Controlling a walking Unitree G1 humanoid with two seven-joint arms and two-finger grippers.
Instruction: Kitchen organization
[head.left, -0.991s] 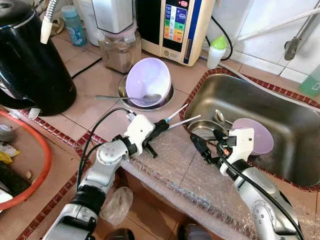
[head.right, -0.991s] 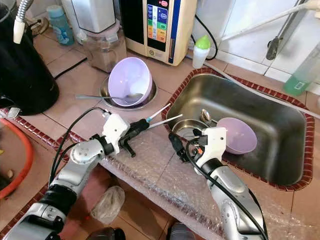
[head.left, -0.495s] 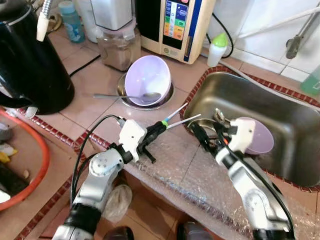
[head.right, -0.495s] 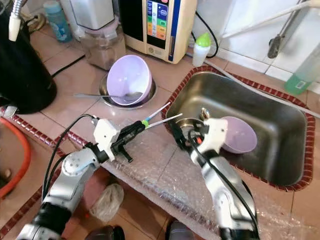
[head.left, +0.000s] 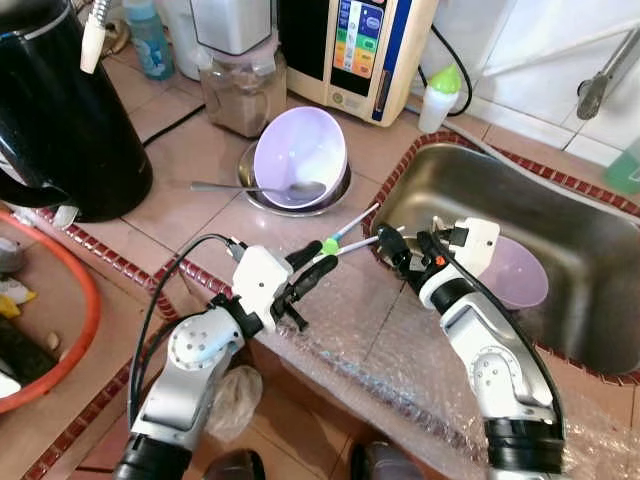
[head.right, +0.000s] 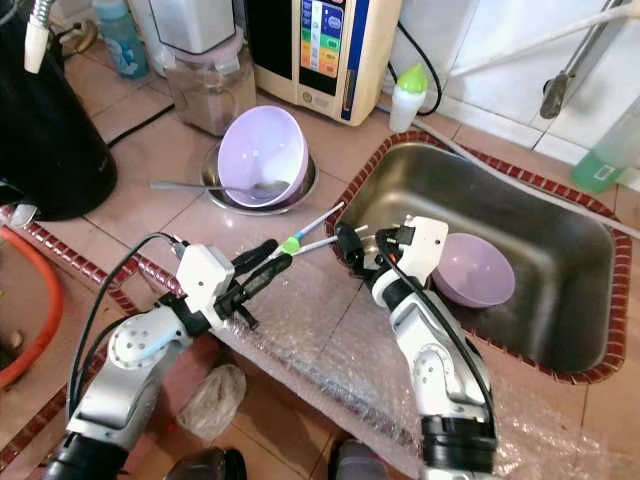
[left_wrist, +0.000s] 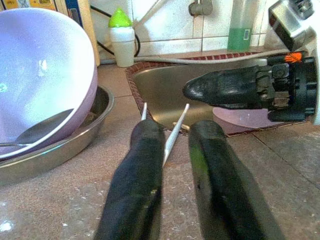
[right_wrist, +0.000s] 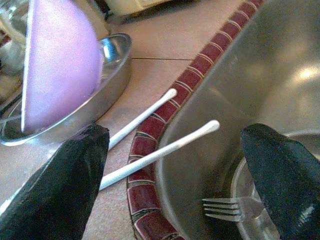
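Two white chopsticks (head.left: 353, 226), one with a green band, lie across the counter tiles with their far tips over the sink rim (head.left: 400, 180). My left gripper (head.left: 314, 267) is open, its fingers loosely around the sticks' near end (left_wrist: 175, 131), not clamped. My right gripper (head.left: 402, 248) stands open wide at the sink rim, the stick tips (right_wrist: 165, 150) between its fingers (right_wrist: 70, 180). A purple bowl (head.left: 298, 160) leans in a steel dish with a spoon (head.left: 250, 188). Another purple bowl (head.left: 520, 272) lies in the sink.
A fork (right_wrist: 220, 207) and a steel plate lie in the sink bottom. A black kettle (head.left: 60, 120), a blender jar (head.left: 240, 90), a water machine (head.left: 370, 50) and a green-capped bottle (head.left: 440, 95) line the back. Bubble wrap (head.left: 400, 360) covers the front edge. An orange-rimmed tray (head.left: 85, 330) sits left.
My right gripper has shifted a little at the sink rim and spread around the chopstick tips. The left gripper's fingers have loosened and drawn back slightly along the sticks. The camera has shifted a little.
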